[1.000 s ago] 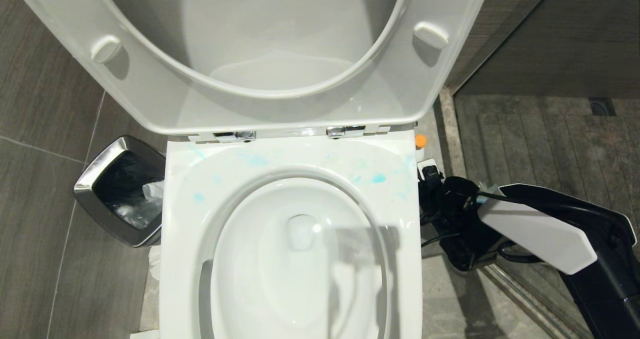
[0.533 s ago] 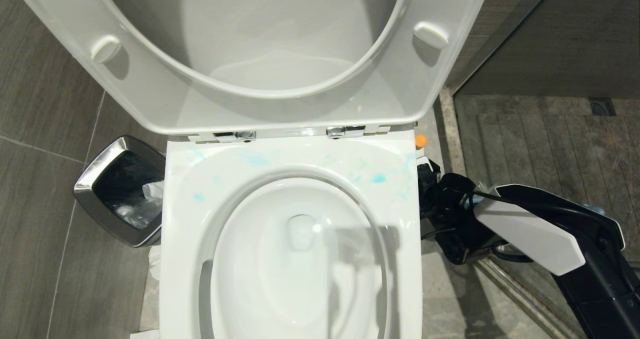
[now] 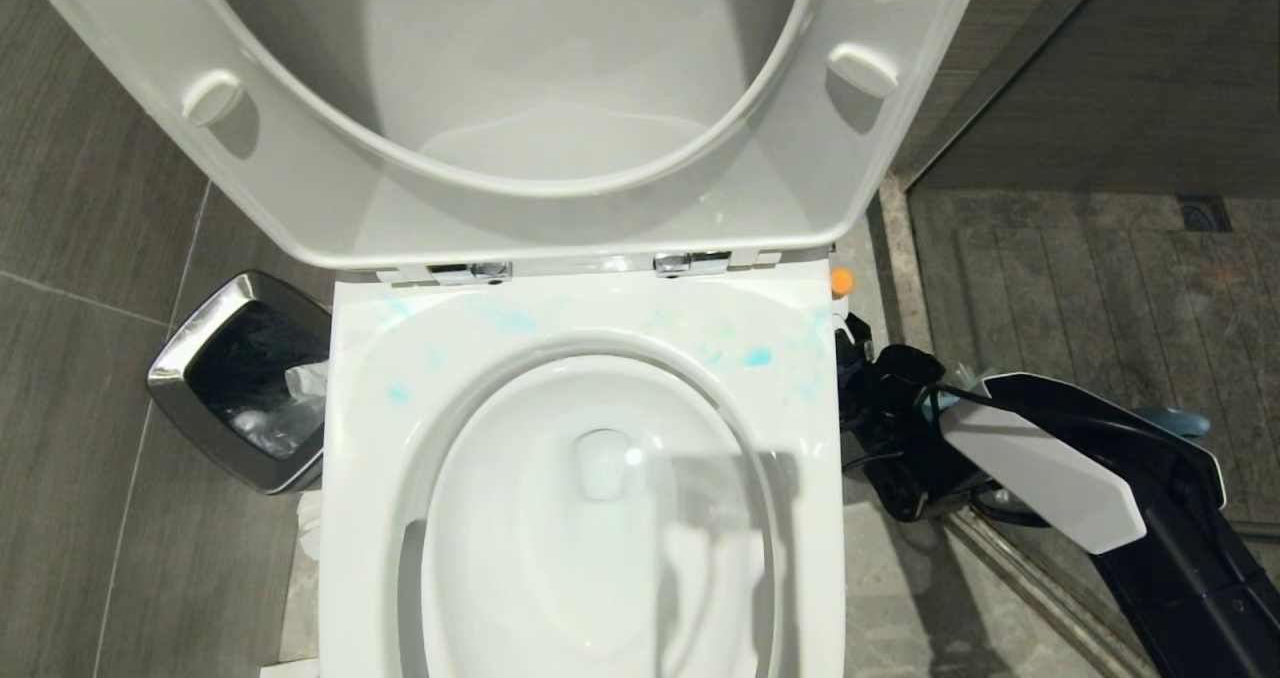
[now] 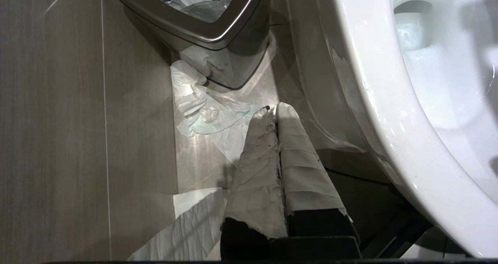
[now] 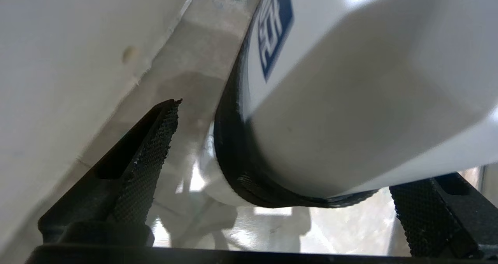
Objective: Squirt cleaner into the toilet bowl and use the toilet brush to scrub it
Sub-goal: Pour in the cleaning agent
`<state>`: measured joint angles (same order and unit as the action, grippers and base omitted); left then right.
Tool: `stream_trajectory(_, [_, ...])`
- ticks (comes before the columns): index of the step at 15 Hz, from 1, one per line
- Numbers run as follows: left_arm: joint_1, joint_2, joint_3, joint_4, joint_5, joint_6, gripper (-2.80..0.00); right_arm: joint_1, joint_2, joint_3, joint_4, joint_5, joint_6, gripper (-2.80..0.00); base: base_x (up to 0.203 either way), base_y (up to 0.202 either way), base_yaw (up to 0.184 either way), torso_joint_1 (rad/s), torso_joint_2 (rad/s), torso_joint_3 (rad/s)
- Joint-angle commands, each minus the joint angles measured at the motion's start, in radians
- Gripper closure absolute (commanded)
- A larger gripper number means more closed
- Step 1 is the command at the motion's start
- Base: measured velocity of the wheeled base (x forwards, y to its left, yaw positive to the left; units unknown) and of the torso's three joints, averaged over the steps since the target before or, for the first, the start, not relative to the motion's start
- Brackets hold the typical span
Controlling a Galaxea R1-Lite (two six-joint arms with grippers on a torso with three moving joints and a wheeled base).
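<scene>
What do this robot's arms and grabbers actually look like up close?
The right arm is black with a white angular panel and a black cable along it. The right gripper has black fingers with rough knurled pads. The left gripper has two tapered fingers wrapped in crinkled, smudged white covering over black bases.

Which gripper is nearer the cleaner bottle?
Right. The right gripper stands open around the cleaner bottle, right of the toilet bowl. The left gripper is shut, low on the bowl's other side.

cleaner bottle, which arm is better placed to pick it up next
Right. The right tool is open with the small white orange-capped plastic cleaner bottle between its pads, beside the white ceramic toilet bowl. The left tool is shut, near the square steel bin.
</scene>
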<state>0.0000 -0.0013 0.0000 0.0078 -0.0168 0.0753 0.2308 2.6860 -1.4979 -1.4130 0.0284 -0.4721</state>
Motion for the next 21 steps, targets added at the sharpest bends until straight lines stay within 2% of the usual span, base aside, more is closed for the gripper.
stream_trajectory(1, [0.0,0.001,0.002,0.0,0.0,0.0,0.0,-0.014,0.026,-0.049,-0.007,0.017,-0.017,-2.8,0.0,0.0,0.0,0.0,0.0,0.0])
stream_trajectory(3, [0.0,0.001,0.002,0.0,0.0,0.0,0.0,-0.019,0.034,-0.078,-0.006,0.037,-0.019,-2.8,0.0,0.0,0.0,0.0,0.0,0.0])
stream_trajectory(21, [0.0,0.001,0.002,0.0,0.0,0.0,0.0,-0.016,0.049,-0.156,-0.015,0.038,0.024,-2.8,0.0,0.0,0.0,0.0,0.0,0.0])
